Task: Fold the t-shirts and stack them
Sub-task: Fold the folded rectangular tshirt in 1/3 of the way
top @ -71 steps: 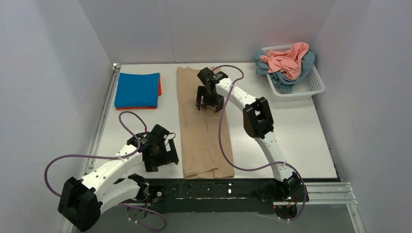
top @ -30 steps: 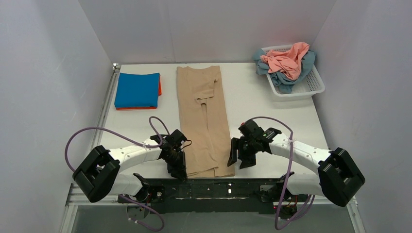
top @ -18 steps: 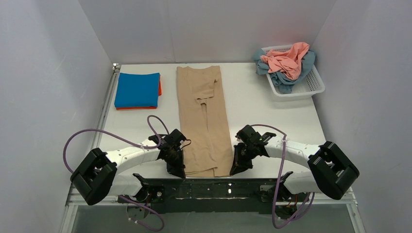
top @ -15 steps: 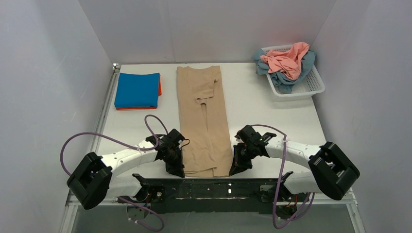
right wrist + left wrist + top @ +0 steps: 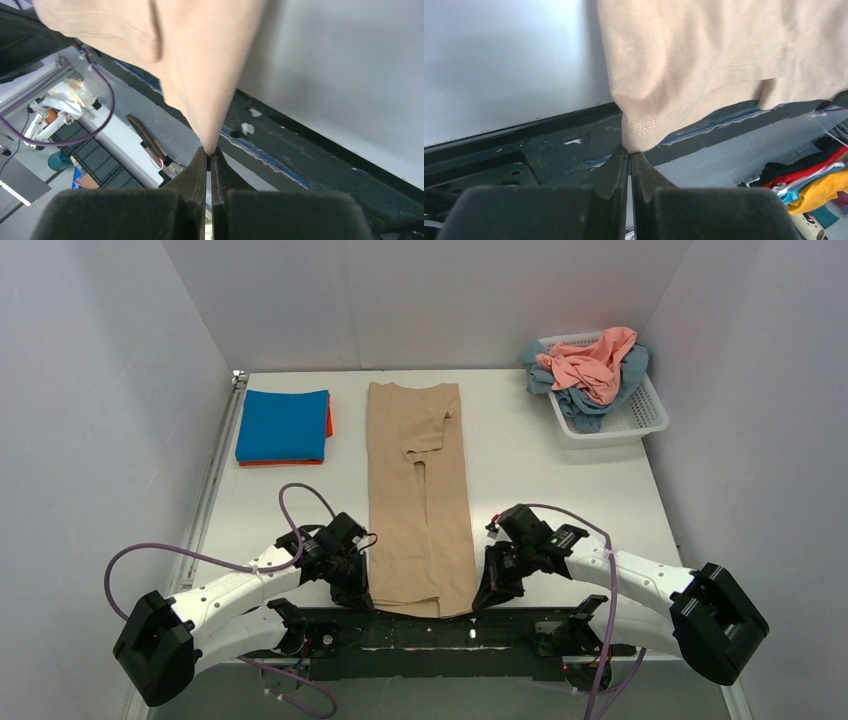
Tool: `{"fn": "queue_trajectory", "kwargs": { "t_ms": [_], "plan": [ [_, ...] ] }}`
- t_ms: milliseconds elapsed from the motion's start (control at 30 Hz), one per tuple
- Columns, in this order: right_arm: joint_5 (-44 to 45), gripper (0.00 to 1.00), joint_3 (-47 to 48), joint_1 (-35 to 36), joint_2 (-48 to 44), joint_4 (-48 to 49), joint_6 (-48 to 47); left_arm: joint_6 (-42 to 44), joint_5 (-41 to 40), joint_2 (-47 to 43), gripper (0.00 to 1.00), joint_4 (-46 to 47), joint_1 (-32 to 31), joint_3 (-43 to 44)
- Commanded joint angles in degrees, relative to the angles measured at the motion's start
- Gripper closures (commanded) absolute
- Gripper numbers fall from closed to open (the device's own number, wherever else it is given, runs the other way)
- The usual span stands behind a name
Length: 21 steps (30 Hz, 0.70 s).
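A tan-beige t-shirt (image 5: 418, 490) lies as a long narrow strip down the middle of the table, its hem hanging a little past the near edge. My left gripper (image 5: 358, 596) is shut on the hem's left corner (image 5: 640, 135). My right gripper (image 5: 484, 594) is shut on the right corner (image 5: 207, 131). A folded bright blue t-shirt (image 5: 283, 423) rests on a folded orange-red one (image 5: 329, 420) at the far left. Salmon-pink (image 5: 592, 362) and dusty teal-blue (image 5: 580, 400) t-shirts lie crumpled in the basket.
A white lattice basket (image 5: 634, 418) stands at the far right corner. The black mounting rail (image 5: 420, 630) runs along the near table edge under both grippers. White walls close in the table on three sides.
Both grippers closed on the near hem corners of the tan-beige t-shirt. The shirt has since slid toward the near edge, with its hem now over the rail.
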Motion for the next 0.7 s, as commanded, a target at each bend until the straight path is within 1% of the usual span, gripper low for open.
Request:
{"fn": "queue_trajectory", "kwargs": {
  "t_ms": [0,133,233,400,533,667],
  "plan": [
    [1.1,0.99,7.5,0.3,0.1,0.9,-0.5,1.2,-2.0,1.8,1.00,-5.8,-0.1,5.5],
    [4.8,0.99,15.5,-0.9,4.3,-1.2,-5.2,4.2,-7.8,6.9,1.00,-9.8,0.7,13.2],
    [7.1,0.99,22.3,-2.5,8.9,-2.2,-9.1,5.8,-11.2,9.9,1.00,-10.0,2.6,17.3],
    [11.0,0.99,33.5,-5.7,17.0,-5.0,-12.5,7.8,-12.5,16.0,1.00,-8.3,8.6,24.7],
    [15.0,0.99,39.9,-9.1,21.4,-6.4,-13.6,10.2,-14.3,22.5,1.00,-9.3,11.1,31.4],
    [14.7,0.99,45.4,-12.6,25.4,-6.6,-15.5,12.0,-16.6,26.9,1.00,-9.8,13.3,36.6]
  ]
}}
